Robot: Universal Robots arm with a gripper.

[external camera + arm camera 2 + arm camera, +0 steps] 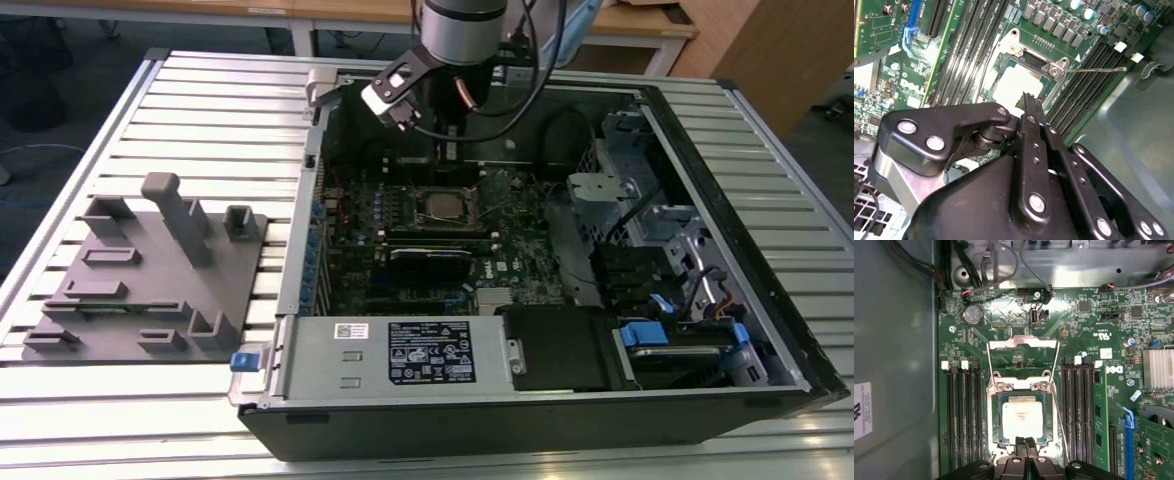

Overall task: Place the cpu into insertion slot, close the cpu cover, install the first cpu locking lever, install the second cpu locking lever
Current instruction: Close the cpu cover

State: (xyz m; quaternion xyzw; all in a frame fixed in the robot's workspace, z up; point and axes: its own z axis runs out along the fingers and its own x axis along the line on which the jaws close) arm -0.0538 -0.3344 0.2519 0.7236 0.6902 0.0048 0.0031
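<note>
Inside the open computer case (534, 432) on the table (200, 110), your claw (1025, 444) is clenched on nothing at the edge of the insertion slot (996, 425), with the cpu (1022, 419) already seated there. The cpu cover (1022, 343) seems swung open; press it down squarely, clear of the memory slots (961, 415) and the thin lever (1061, 425) alongside.

I see computer case (694, 150) lying open on slatted table (214, 110). Fixture block (140, 270) on table at exterior view's left, just beside case. Inside case: circuit board (360, 250) flat on floor, power supply box (400, 352) along near wall, drive cage (641, 200) at exterior view's right. Insertion slot (445, 205) on board toward far end, memory slots (961, 410) flanking it on both sides. Cpu (1023, 417) in slot. Cpu cover (1021, 343) raised off slot. My gripper (1025, 442) at slot edge opposite cover.
</note>
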